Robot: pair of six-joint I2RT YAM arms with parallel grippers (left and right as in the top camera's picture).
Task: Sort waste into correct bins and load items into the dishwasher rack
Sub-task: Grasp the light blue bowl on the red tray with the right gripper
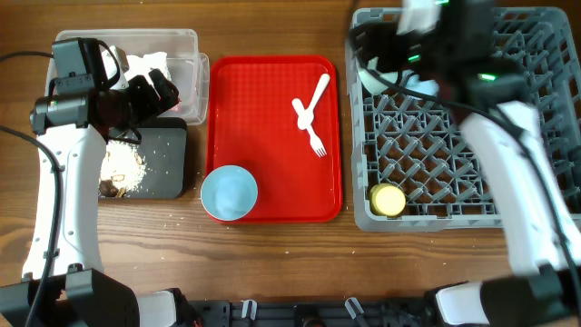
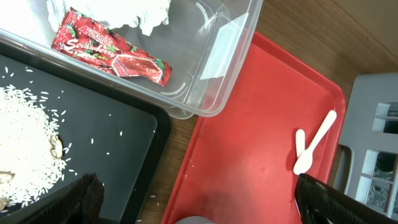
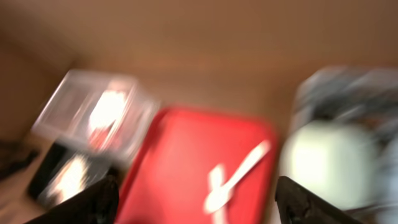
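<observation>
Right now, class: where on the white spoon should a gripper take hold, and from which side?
Take the spoon by its handle, probably the upper half, from straight above with fingers across it. It lies flat on the red tray, which rules out a side approach, and its bowl end lies against the fork.

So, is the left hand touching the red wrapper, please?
Apart: left wrist view shows the red wrapper inside the clear tub, well away from the left hand.

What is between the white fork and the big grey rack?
Nothing that I can see. The white fork lies on the red tray, near its right side. Only bare tray and a strip of table lie between it and the dishwasher rack.
</observation>
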